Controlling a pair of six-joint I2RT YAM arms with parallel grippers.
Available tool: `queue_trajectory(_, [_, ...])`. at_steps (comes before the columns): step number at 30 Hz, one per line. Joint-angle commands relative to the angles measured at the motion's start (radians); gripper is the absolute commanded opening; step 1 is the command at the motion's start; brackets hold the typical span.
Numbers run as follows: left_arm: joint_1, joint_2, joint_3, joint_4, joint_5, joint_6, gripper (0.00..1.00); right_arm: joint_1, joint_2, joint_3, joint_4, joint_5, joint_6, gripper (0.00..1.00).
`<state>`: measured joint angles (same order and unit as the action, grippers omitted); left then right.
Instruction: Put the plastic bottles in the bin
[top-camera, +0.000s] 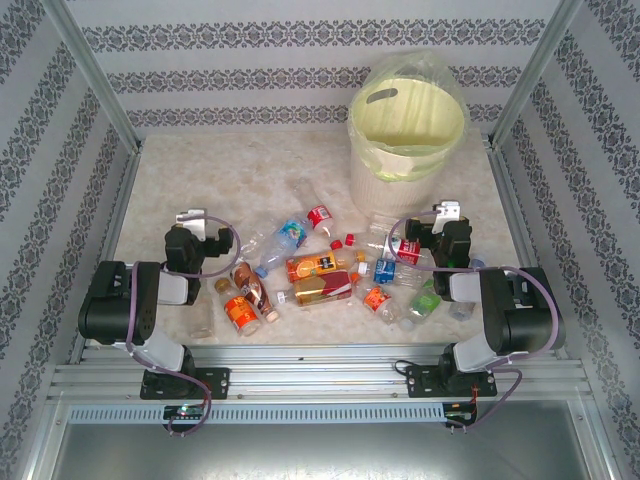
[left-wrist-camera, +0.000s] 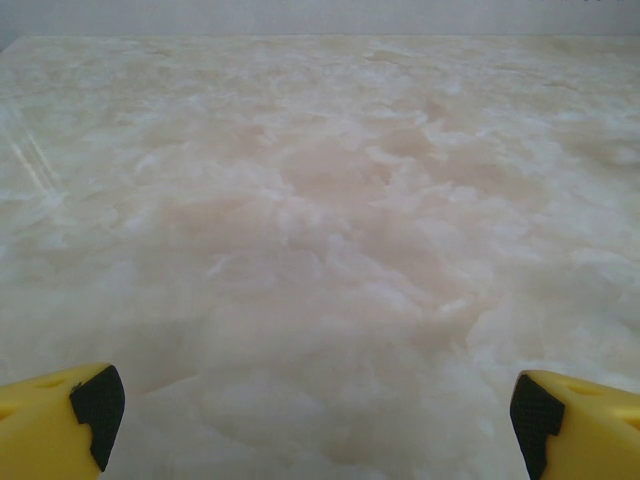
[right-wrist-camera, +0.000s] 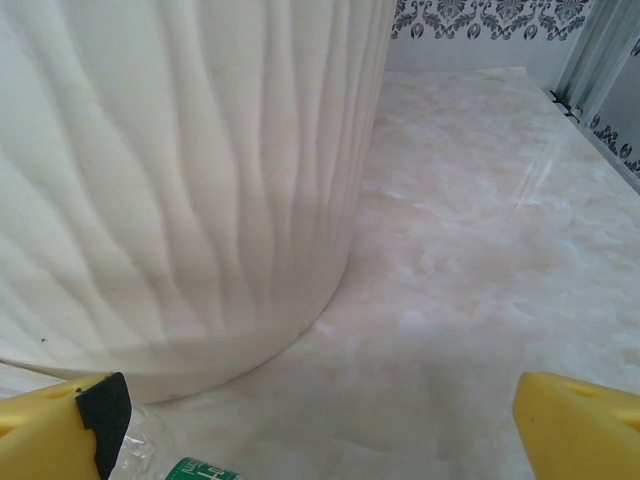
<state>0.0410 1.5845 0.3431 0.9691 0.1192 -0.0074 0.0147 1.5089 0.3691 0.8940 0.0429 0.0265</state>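
Several plastic bottles lie scattered on the marble table between the two arms. Among them are two orange ones (top-camera: 320, 277), a red-labelled one (top-camera: 240, 312), a blue-labelled clear one (top-camera: 289, 233) and a green-labelled one (top-camera: 425, 300). The bin (top-camera: 408, 130), pale yellow with a clear bag liner, stands at the back right. My left gripper (top-camera: 190, 220) hovers left of the pile. It is open (left-wrist-camera: 318, 425) over bare table. My right gripper (top-camera: 448, 215) is open (right-wrist-camera: 315, 430) just in front of the bin's ribbed wall (right-wrist-camera: 180, 180). A green-labelled clear bottle (right-wrist-camera: 190, 470) lies at its left fingertip.
Metal frame posts (top-camera: 95, 80) and patterned walls enclose the table. Red caps (top-camera: 337, 243) sit on some of the bottles. Bare table (top-camera: 220, 170) stretches behind the left gripper and to the right of the bin (right-wrist-camera: 480, 230).
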Motion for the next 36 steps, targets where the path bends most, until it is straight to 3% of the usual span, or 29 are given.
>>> queue_trajectory(1, [0.007,-0.051,-0.027,0.061,-0.003,-0.012,1.0,-0.007,-0.031,-0.018,0.036,0.004,0.017,0.98])
queue_trajectory(4, [0.002,-0.119,-0.032,0.014,-0.005,-0.004,1.0,0.002,-0.087,-0.014,-0.021,0.026,0.01,0.98])
queue_trajectory(10, [-0.037,-0.311,0.017,-0.239,-0.046,0.006,1.0,0.021,-0.272,-0.019,-0.211,0.079,0.049,0.98])
queue_trajectory(14, [-0.085,-0.416,0.089,-0.429,-0.066,-0.089,1.0,0.05,-0.448,0.005,-0.453,0.173,0.077,0.98])
queue_trajectory(19, [-0.232,-0.469,0.306,-0.805,-0.101,-0.245,1.0,0.064,-0.683,0.092,-0.857,0.313,0.274,0.98])
queue_trajectory(24, [-0.368,-0.428,0.559,-1.05,0.025,-0.297,1.0,0.062,-0.777,0.244,-1.266,0.307,0.388,0.98])
queue_trajectory(27, [-0.421,-0.378,0.667,-1.103,0.135,-0.294,1.0,0.062,-0.79,0.302,-1.443,0.343,0.496,0.98])
queue_trajectory(32, [-0.484,-0.284,0.838,-1.233,0.314,-0.275,1.0,0.06,-0.781,0.371,-1.635,0.327,0.56,0.98])
queue_trajectory(36, [-0.536,-0.217,0.947,-1.327,0.497,-0.18,1.0,0.045,-0.752,0.4,-1.736,0.304,0.595,0.98])
